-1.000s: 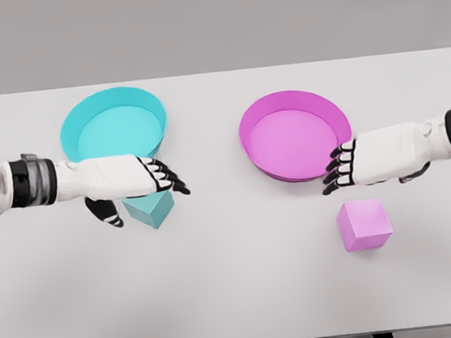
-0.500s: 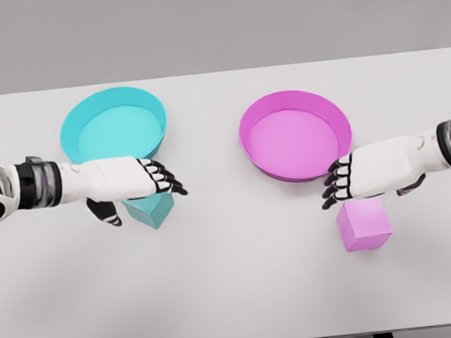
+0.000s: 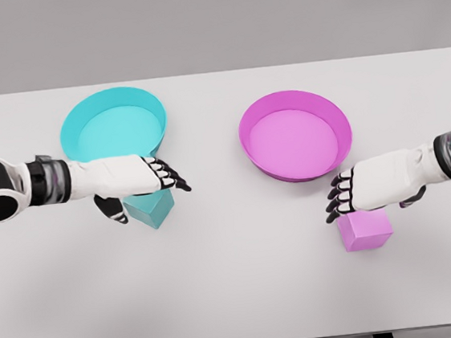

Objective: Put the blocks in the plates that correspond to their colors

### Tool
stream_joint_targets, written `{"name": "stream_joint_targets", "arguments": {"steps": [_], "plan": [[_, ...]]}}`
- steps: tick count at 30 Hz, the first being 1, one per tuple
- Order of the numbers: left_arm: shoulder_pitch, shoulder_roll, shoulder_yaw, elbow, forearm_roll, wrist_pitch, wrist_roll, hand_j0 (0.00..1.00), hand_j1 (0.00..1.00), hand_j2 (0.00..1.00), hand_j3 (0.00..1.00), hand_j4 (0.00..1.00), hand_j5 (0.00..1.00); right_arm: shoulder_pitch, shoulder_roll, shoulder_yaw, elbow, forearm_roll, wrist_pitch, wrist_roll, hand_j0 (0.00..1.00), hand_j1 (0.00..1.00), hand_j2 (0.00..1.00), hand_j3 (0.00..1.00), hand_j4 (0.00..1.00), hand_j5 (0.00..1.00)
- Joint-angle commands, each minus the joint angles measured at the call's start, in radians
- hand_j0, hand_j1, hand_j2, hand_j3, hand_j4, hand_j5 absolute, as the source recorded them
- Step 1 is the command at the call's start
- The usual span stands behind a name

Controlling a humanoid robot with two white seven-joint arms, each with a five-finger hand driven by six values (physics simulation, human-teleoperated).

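teal block [image 3: 151, 209] and pink block [image 3: 366, 230] each half hidden under a hand

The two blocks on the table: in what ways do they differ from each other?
The cyan block lies on the table's left half, just in front of the cyan plate; the pink block lies on the right, farther from the pink plate. The left hand covers the cyan block's top; the right hand overlaps the pink block's upper edge. Both are cubes, outside their plates.

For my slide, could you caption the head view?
Both hands hover over matching blocks near cyan and pink plates.
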Motion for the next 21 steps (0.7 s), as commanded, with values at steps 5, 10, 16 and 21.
{"name": "stream_joint_targets", "arguments": {"steps": [5,10,16,21], "plan": [[0.005,-0.004,0.002,0.006,0.004,0.001,0.0,1.0,1.0,1.0,1.0,1.0,1.0,-0.002,0.001,0.013,0.0,0.005,0.002,0.0,1.0,1.0,1.0,1.0,1.0,1.0],[0.006,-0.025,0.0,0.032,-0.015,0.001,0.0,1.0,1.0,1.0,1.0,1.0,1.0,-0.002,0.007,0.013,0.0,0.005,0.002,0.0,1.0,1.0,1.0,1.0,1.0,1.0],[0.015,-0.025,0.002,0.032,-0.018,-0.002,0.0,0.92,0.92,0.92,0.92,0.92,0.92,0.0,0.009,0.036,-0.002,0.005,0.002,0.0,1.0,1.0,1.0,1.0,1.0,1.0],[0.017,-0.024,0.002,0.03,-0.018,-0.002,0.0,0.76,0.76,0.76,0.76,0.76,0.76,0.0,0.01,0.042,-0.002,0.005,0.002,0.0,1.0,1.0,1.0,1.0,1.0,1.0]]}}
